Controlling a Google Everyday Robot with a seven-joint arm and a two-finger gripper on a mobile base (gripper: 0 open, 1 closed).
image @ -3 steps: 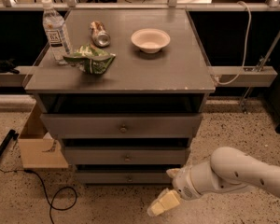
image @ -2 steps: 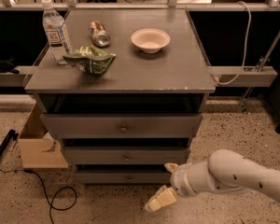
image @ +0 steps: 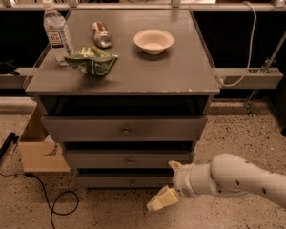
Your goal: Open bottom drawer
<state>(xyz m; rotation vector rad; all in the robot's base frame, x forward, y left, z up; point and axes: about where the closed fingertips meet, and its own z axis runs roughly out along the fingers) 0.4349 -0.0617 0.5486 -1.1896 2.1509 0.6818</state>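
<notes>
Up and to the left comes the gripper (image: 164,185) since a second ago, drawing in on the drawer stack from the lower right, with the white arm (image: 238,180) reaching in from the right edge.

Now the bottom drawer (image: 105,181): lowest of three grey fronts, just above the floor, its small round knob (image: 131,181) dead centre. Above it are the middle drawer (image: 100,160) and the top drawer (image: 86,128), each with its own knob.

The gripper is released, its fingers spread with nothing between them. One cream finger (image: 162,199) angles down-left over the floor, the other (image: 175,165) pokes up by the right end of the middle front. It hangs at the right end of the bottom drawer's front, the knob a little way off to its left (whether it touches the front, I cannot tell).

On to the surface. The grey bench (image: 181,70) top carries a water bottle (image: 57,30) upright at the left edge, a can (image: 102,35) lying on its side and a crumpled green bag (image: 91,61) near the bottle. A white bowl (image: 153,41) sits towards the middle.

Around it is a speckled floor (image: 229,132). On the left, a cardboard box (image: 40,149) is tucked against the bench, with a black cable (image: 52,194) looping in front of it. To the right a grey rail (image: 250,78) runs off, with a pale cord (image: 250,37) hanging over it. The floor right of the drawers is open, save for the arm.
</notes>
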